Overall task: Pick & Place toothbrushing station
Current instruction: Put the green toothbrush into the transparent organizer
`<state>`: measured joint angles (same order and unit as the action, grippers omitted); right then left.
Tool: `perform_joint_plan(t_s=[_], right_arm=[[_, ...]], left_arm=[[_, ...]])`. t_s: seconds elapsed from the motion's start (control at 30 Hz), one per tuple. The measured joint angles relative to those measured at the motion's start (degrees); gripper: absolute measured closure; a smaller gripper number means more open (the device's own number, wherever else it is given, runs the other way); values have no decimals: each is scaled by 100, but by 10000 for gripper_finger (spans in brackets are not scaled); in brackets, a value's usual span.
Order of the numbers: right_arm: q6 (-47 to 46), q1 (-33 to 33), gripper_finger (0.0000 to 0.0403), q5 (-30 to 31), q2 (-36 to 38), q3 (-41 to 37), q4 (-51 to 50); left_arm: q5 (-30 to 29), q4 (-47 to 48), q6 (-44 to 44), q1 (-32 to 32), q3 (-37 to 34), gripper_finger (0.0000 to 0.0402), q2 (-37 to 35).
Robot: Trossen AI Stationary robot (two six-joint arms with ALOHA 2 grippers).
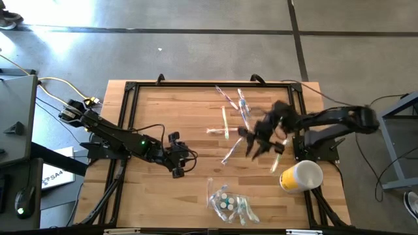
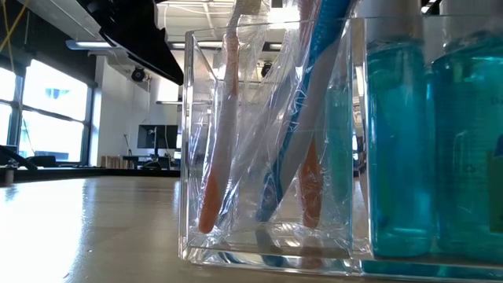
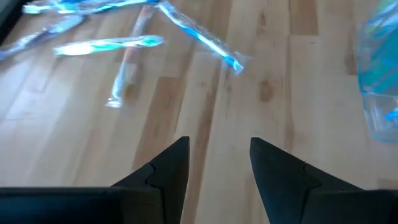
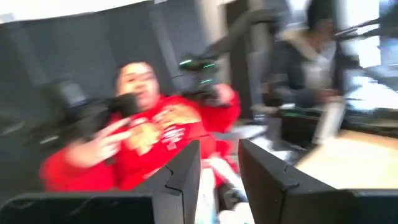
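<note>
Right gripper (image 1: 261, 145) is raised over the right half of the table (image 1: 170, 104), blurred. Its jaws stand narrowly apart with something pale between them in the right wrist view; whether they pinch it, cannot tell. That view looks into the room: a person in a red top (image 4: 149, 143).

Left gripper (image 1: 179, 162) sits low at centre-left, jaws spread, holding nothing.

Wrapped toothbrushes (image 1: 228, 124) lie scattered mid-table. Clear holder (image 2: 267, 141) at the front edge has several toothbrushes standing in it. A yellow cup (image 1: 302, 177) lies at right.
</note>
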<state>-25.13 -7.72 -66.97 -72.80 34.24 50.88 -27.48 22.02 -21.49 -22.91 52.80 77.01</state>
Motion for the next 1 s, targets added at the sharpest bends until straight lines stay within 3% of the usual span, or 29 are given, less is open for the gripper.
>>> perform_joint_plan(t_s=[0.17, 0.27, 0.4, 0.5, 0.6, 0.8, 1.0], right_arm=[[690, -1135, 302, 1038, 1132, 0, -1733], [1254, -1676, 302, 2675, 1834, 0, -2929], [1621, -1998, 302, 5553, 2576, 0, -4375], [1982, -2021, 302, 6653, 2976, 0, -5223], [2269, -1976, 302, 6939, 3266, 0, -5872], [2150, -1622, 302, 6820, 3443, 70, -6471], [1921, -1142, 302, 7209, 3149, 888, -8593]], left_arm=[[14, 3, -3, 0, 0, 239, 0], [13, 2, -46, 0, 0, 239, 0], [14, 9, -106, 0, 0, 239, 70], [17, 6, -104, 0, 0, 239, 145], [38, 44, -84, 0, -2, 239, 246], [43, -4, -73, 2, 0, 239, 306], [45, 3, -68, 2, 0, 239, 308]])
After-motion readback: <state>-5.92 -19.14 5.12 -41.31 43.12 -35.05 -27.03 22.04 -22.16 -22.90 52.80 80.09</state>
